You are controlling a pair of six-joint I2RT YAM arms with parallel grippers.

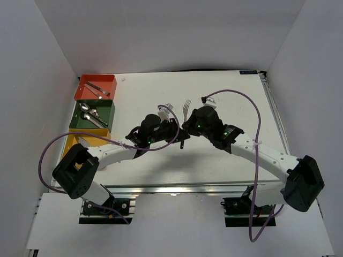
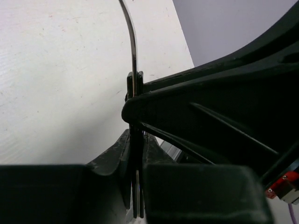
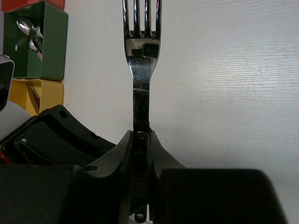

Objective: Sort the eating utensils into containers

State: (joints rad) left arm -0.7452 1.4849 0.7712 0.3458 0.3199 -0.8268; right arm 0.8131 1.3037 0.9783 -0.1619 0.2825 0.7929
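Note:
A fork [image 1: 186, 106] with a silver head and a dark handle is held above the middle of the table. My right gripper [image 1: 188, 126] is shut on its handle, and in the right wrist view the fork [image 3: 141, 46] stands straight up out of that gripper [image 3: 141, 136]. My left gripper [image 1: 180, 137] meets it from the left. In the left wrist view its fingers [image 2: 137, 136] are pressed onto the fork [image 2: 133, 51], seen edge-on. The orange-red container [image 1: 113, 85] holds forks, the green one [image 1: 110, 110] holds spoons, and the yellow one [image 1: 94, 140] is partly hidden by my left arm.
The three containers stand in a column along the table's left edge, with the green container [image 3: 51, 51] and the yellow container [image 3: 46, 91] also in the right wrist view. The right gripper's black body [image 2: 224, 107] fills the right of the left wrist view. White walls enclose the table.

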